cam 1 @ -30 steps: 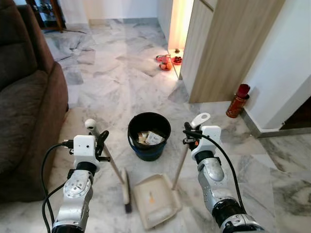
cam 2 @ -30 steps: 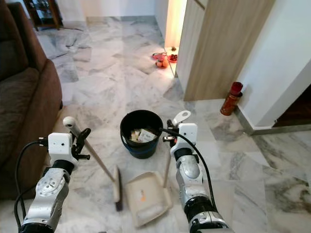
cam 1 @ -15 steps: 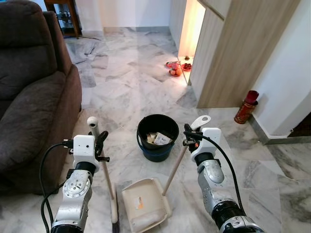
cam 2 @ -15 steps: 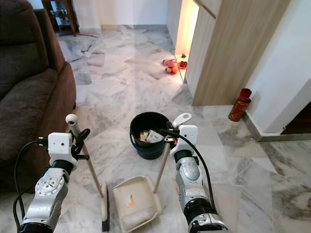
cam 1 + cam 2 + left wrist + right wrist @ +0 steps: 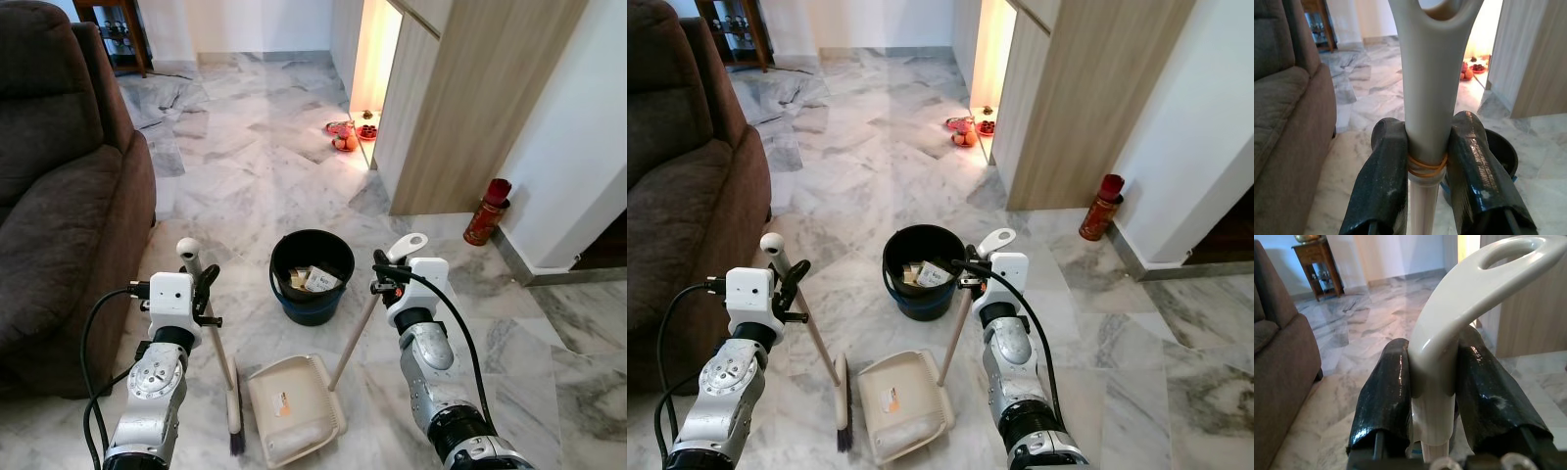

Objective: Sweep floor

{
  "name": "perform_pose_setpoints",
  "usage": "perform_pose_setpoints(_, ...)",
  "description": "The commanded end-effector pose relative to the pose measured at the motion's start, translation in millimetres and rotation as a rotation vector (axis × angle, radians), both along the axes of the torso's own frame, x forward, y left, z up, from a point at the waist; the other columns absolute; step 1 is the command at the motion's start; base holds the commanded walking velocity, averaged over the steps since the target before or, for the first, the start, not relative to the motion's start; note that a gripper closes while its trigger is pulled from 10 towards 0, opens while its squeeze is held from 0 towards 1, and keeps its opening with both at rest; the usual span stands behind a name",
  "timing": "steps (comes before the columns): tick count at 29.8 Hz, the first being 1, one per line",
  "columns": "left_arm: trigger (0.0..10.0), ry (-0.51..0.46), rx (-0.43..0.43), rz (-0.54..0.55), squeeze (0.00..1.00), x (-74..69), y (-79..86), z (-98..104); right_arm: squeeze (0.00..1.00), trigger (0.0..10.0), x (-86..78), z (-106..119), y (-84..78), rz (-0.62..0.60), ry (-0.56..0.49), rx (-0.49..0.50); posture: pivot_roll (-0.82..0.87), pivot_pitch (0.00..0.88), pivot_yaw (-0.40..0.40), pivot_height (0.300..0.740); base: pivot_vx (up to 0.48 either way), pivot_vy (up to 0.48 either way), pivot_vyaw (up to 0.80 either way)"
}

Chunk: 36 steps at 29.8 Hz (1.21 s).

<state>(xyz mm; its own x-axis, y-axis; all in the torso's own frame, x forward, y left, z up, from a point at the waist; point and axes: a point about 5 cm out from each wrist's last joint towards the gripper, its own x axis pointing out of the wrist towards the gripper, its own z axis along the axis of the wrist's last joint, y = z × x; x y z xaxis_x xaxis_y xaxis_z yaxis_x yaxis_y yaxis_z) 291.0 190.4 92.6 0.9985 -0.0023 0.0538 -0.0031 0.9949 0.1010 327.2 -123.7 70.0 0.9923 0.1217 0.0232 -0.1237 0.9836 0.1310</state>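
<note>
Two cleaning tools stand on the marble floor (image 5: 245, 186) just in front of the robot: a broom (image 5: 217, 364) and a cream dustpan (image 5: 292, 409). The broom's pale handle rises tilted from its dark bristle head, which rests on the floor at about 9 o'clock from the dustpan tray, just beside it. The left gripper (image 5: 1425, 161) holds the handle near its top, its black fingers (image 5: 1383, 181) pinching the handle from both sides, right where an orange rubber band (image 5: 1425, 166) wraps it. The dustpan tray lies flat on the floor with a small orange scrap inside, and its long wooden stick leans up toward 1 o'clock to a white looped grip. The right gripper (image 5: 1432, 396) clamps that grip, its fingers (image 5: 1383, 401) pressed against both sides of it.

At 12 o'clock from the dustpan, near it, sits a black bucket (image 5: 312, 276) holding paper scraps. A brown sofa (image 5: 59, 196) stands at 9 o'clock. A wooden cabinet (image 5: 470, 98) rises at 1 o'clock, with a red bottle (image 5: 487, 210) on the floor beside it against the white wall. Farther off at 12 o'clock, small red dishes (image 5: 345, 132) lie in a lit doorway.
</note>
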Motion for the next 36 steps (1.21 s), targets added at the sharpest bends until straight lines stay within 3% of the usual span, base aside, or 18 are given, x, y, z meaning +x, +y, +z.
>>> perform_pose_setpoints(1, 10.0, -0.039, 0.008, -0.010, 0.00, 2.8, -1.2, 10, 0.00, 10.0, 4.7, 10, 0.3, -0.001, -0.040, 0.008, 0.07, 0.042, -0.033, 0.740, 0.289, 0.000, 0.00)
perform_pose_setpoints(16, 10.0, -0.041, 0.006, -0.015, 0.00, 2.7, -1.8, 10, 0.00, 10.0, 5.8, 10, -1.3, -0.014, -0.033, 0.016, 0.07, 0.042, -0.033, 0.740, 0.302, 0.000, 0.00)
perform_pose_setpoints(29, 10.0, -0.044, 0.001, -0.022, 0.00, 2.5, -2.4, 9, 0.00, 10.0, 5.2, 14, -3.2, -0.010, -0.058, 0.013, 0.07, 0.035, -0.034, 0.740, 0.000, 0.000, 0.00)
perform_pose_setpoints(36, 10.0, -0.045, 0.002, -0.021, 0.00, 2.4, -2.0, 9, 0.00, 10.0, 4.4, 26, -7.2, 0.004, -0.121, 0.012, 0.07, 0.036, -0.034, 0.740, 0.000, 0.000, 0.00)
